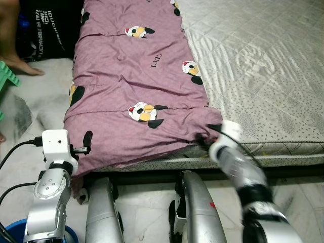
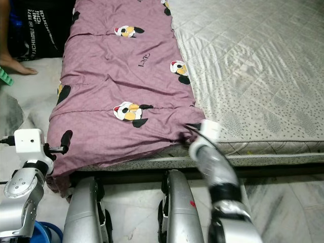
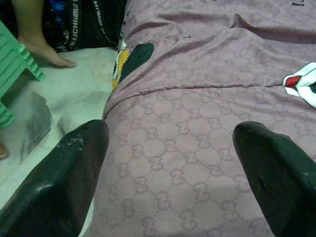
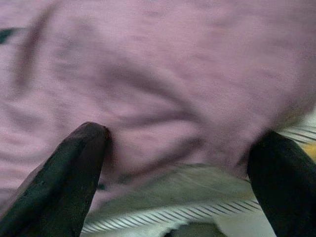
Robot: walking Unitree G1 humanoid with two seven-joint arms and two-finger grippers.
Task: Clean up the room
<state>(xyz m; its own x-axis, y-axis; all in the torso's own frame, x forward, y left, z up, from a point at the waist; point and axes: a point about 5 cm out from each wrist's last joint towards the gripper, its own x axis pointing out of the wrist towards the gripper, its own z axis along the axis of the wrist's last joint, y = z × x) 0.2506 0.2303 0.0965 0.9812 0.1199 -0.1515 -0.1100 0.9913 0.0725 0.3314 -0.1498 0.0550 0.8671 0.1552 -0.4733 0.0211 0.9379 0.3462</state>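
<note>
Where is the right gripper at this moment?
In the left eye view the right gripper is at the near right corner of the purple blanket, jaws open, by the mattress edge.

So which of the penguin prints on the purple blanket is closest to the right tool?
The penguin print nearest the foot of the purple blanket, just left of the right tool at the blanket's corner. The other prints lie farther up the bed.

right wrist view blurred, person (image 1: 12, 35) cut off
</note>
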